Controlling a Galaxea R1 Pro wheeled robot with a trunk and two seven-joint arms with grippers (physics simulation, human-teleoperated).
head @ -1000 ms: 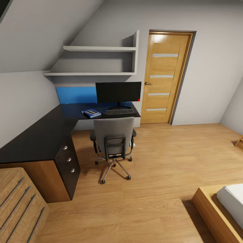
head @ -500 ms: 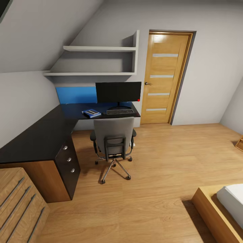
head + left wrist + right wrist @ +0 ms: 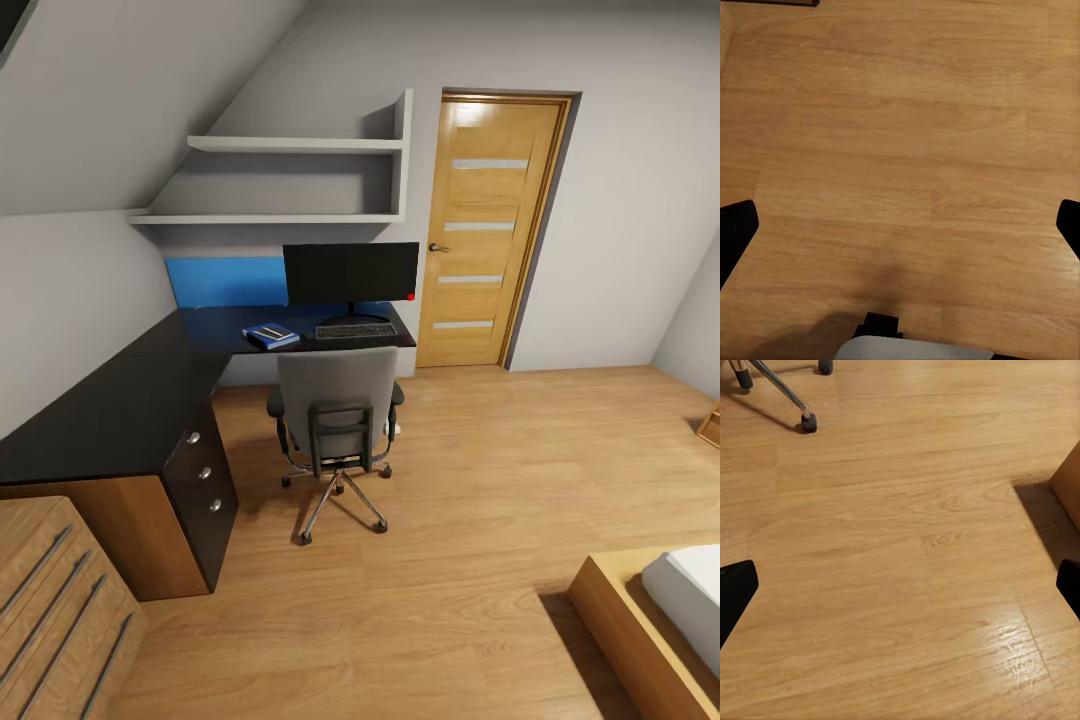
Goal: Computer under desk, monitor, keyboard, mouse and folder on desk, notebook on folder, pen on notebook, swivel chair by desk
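Across the room in the head view, the table (image 3: 120, 410) runs along the left wall and turns under the shelves (image 3: 290, 180), glossy black top, drawer unit (image 3: 205, 480) with round silver knobs on the near end. On the far stretch the monitor (image 3: 350, 272) stands upright with a small red dot at its lower right corner. Keyboard (image 3: 356, 330) lies right in front of the monitor's base. Just left of the keyboard sits the folder (image 3: 271, 336), bright blue, with the notebook (image 3: 268, 331) stacked on it and a thin pale pen (image 3: 265, 331) on top, though the pen is pretty tiny from here so its exact lie is hard to call. The mouse is too small to pick out.

Chair (image 3: 338, 420) is pulled up close to the table, back turned to the camera, chrome star base on the wood floor (image 3: 480, 500). Wooden door (image 3: 490, 230) is shut to the right of the table, a blue wall panel (image 3: 225, 282) sits behind the table top. A light wooden chest (image 3: 55, 610) is at the near left and a bed corner (image 3: 650, 620) at the near right.

Left claw (image 3: 900, 225) is spread wide, black fingertips (image 3: 735, 229) at both edges of its wrist view, nothing between them, just bare floor below. Right claw (image 3: 900, 585) is the same deal: wide open, holding nothing, hanging over floor with a chair leg and casters (image 3: 808, 423) off in one corner of its view.
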